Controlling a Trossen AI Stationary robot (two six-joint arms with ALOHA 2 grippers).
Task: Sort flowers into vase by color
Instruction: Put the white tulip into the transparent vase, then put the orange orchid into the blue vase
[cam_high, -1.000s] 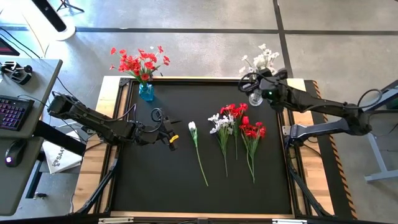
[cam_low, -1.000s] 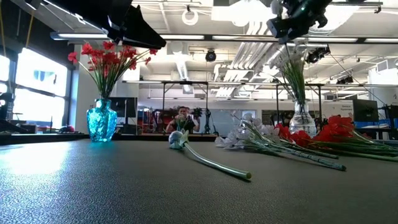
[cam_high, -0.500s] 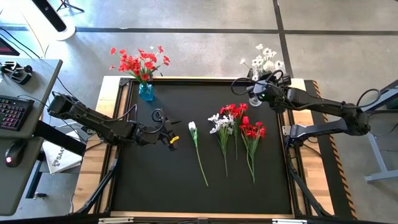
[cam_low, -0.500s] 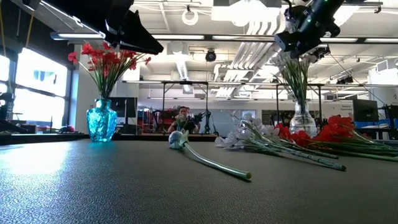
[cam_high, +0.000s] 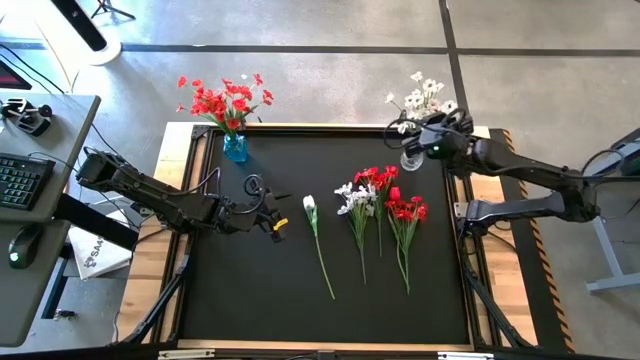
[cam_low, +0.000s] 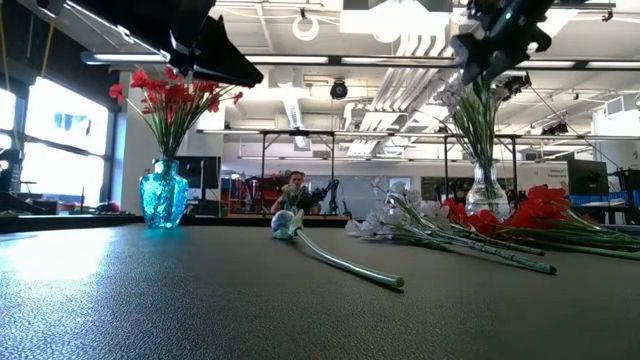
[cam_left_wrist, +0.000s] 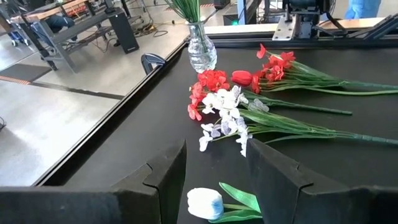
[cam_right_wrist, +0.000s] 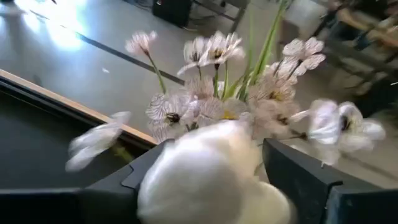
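**White bloom freed over the clear vase**

Only the right wrist view shows a white bloom (cam_right_wrist: 208, 174) between the right gripper (cam_high: 428, 140)'s parted fingers, above the clear vase (cam_high: 411, 157). A second ago those fingers were shut. The left gripper (cam_high: 277, 222) hovers half-open, empty, beside a lone white flower (cam_high: 311, 212). Loose flowers (cam_high: 385, 205) lie mid-table.

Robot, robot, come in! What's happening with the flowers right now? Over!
Right gripper open over clear vase of white flowers. Left gripper open, hovering by lone white flower. More flowers on mat. Nothing blocking.
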